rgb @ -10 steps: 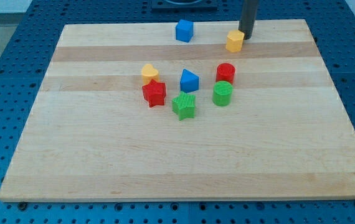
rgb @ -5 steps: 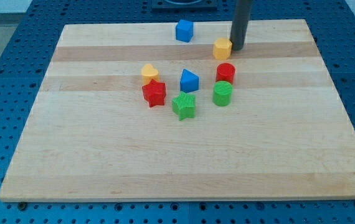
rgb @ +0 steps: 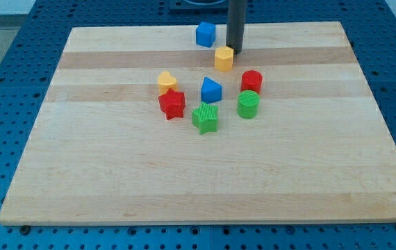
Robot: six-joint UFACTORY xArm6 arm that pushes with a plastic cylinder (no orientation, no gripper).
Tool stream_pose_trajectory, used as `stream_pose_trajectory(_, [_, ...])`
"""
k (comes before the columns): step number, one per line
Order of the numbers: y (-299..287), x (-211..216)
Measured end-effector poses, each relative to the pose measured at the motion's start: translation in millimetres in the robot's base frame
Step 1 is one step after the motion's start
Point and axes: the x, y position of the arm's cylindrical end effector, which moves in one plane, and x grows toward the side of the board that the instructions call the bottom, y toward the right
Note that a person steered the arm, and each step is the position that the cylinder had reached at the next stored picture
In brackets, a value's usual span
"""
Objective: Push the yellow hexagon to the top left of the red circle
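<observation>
- My tip point(rgb: 234, 51), a bare dark rod gripping nothing, touches the yellow hexagon block point(rgb: 224, 58) at its 1 o'clock.
- That hexagon sits at 10 o'clock of the red circle block point(rgb: 251, 81).
- A blue cube point(rgb: 205, 33) lies near, at its 11 o'clock; a blue triangular block point(rgb: 211, 89) at 7 o'clock.

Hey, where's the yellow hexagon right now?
The yellow hexagon sits near the view's top centre, up-left of the red circle, below-right of the blue cube, with my tip at its upper right.
</observation>
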Motion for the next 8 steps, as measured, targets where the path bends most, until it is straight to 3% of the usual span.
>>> stream_pose_trajectory(4, [-52,11])
stream_pose_trajectory(8, [-31,0])
